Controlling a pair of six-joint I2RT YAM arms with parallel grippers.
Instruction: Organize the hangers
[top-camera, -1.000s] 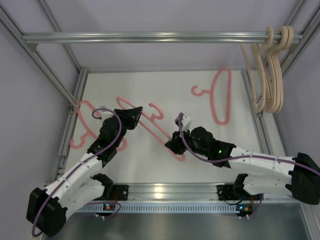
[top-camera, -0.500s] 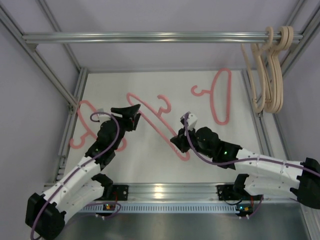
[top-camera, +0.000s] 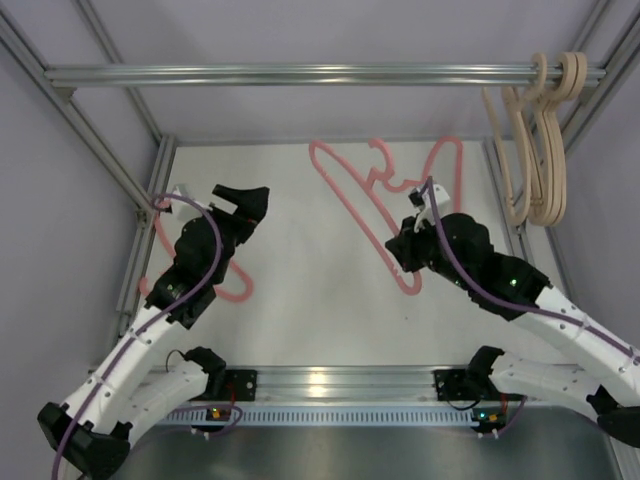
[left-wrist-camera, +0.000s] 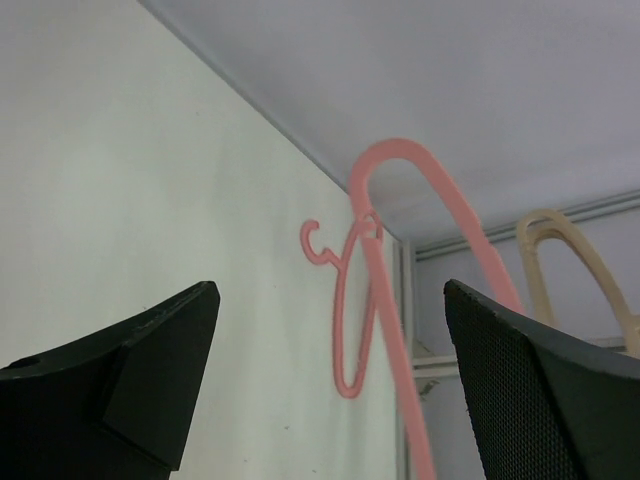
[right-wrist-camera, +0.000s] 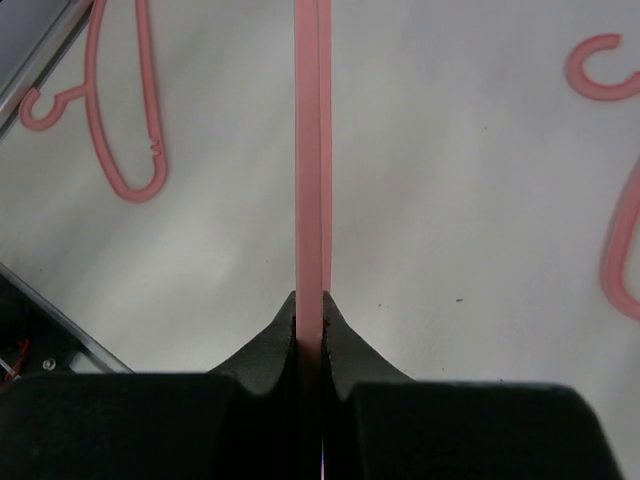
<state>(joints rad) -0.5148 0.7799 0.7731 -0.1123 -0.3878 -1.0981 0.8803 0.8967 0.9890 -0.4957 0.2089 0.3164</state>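
Observation:
My right gripper (top-camera: 402, 248) is shut on the hook-side bar of a pink hanger (top-camera: 345, 195), which hangs lifted and slanted over the middle of the table. In the right wrist view the gripper (right-wrist-camera: 311, 305) pinches the pink bar (right-wrist-camera: 311, 150) tightly. My left gripper (top-camera: 248, 210) stands open and empty to the left, apart from that hanger; from its wrist view (left-wrist-camera: 330, 300) the lifted hanger (left-wrist-camera: 440, 200) shows ahead. A second pink hanger (top-camera: 459, 165) lies at the back right, partly hidden. A third pink hanger (top-camera: 238, 292) lies under my left arm. Beige hangers (top-camera: 530, 170) hang on the rail.
A metal rail (top-camera: 300, 73) crosses the top of the frame, with the beige hangers at its right end. Aluminium frame posts (top-camera: 100, 130) slant along the left and right sides. The white table (top-camera: 300, 310) is bounded by a metal edge in front.
My left gripper opened, let go of the pink hanger and drew back left. My right gripper shut on it, lifted it and carried it toward the back right.

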